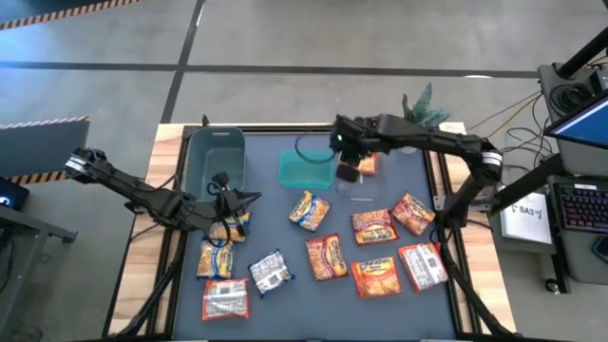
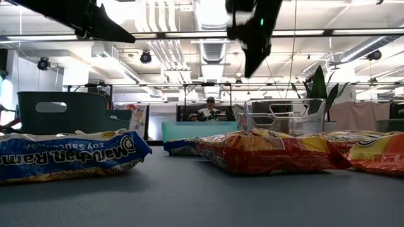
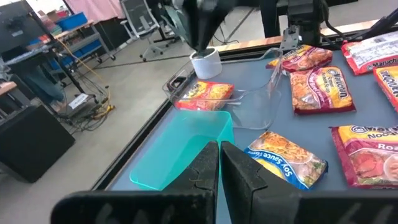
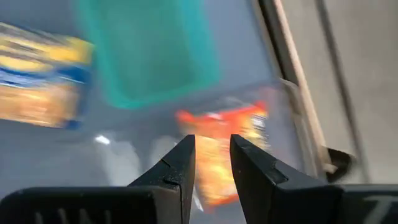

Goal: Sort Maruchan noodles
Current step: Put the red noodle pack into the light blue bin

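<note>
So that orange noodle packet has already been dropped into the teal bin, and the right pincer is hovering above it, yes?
Not quite. The orange noodle packet lies in the clear bin, not the teal bin beside it; the left wrist view shows this. The right pincer does hover above it.

Ramen packets: glossy crinkled plastic film, catching highlights. Clear bin: transparent hard plastic, shiny. Teal bin: smooth plastic, semi-gloss. Grey-green bin: plastic, duller. Table mat: matt blue-grey, smooth. Table edge: pale bare wood. Right gripper fingers: matt black plastic.
</note>
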You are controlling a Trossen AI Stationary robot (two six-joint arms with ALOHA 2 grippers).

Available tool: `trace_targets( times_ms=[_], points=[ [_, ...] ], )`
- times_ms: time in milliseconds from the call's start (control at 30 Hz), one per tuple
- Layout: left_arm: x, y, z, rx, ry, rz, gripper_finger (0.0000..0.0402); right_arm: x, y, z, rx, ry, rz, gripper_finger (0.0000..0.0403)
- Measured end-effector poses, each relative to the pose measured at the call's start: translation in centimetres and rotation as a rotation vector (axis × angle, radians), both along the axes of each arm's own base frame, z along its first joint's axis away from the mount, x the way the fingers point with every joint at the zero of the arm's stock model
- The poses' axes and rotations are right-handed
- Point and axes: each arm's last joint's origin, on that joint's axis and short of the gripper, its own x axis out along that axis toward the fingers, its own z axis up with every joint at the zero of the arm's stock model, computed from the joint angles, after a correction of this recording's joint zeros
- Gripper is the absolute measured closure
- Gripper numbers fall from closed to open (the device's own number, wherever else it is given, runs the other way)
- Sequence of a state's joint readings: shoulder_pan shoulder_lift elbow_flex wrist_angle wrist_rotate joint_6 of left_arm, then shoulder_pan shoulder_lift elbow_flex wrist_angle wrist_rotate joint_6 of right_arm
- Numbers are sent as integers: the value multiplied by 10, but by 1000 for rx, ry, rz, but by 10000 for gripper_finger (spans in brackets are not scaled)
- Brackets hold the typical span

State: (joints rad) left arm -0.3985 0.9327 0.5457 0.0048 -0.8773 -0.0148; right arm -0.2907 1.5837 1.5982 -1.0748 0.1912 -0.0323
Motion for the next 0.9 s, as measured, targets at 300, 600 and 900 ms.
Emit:
trace_targets(
  times_ms=[300,600,900],
  points=[
    [14,-9,-19,-125,62,-109,402,10,110,18,60,-237,199,342],
    [31,-20,-35,-172,111,-224,402,16,175,-11,72,-363,416,346],
    [69,-35,-27,-22,221,-270,402,1,181,-29,-17,-672,548,346]
  ],
)
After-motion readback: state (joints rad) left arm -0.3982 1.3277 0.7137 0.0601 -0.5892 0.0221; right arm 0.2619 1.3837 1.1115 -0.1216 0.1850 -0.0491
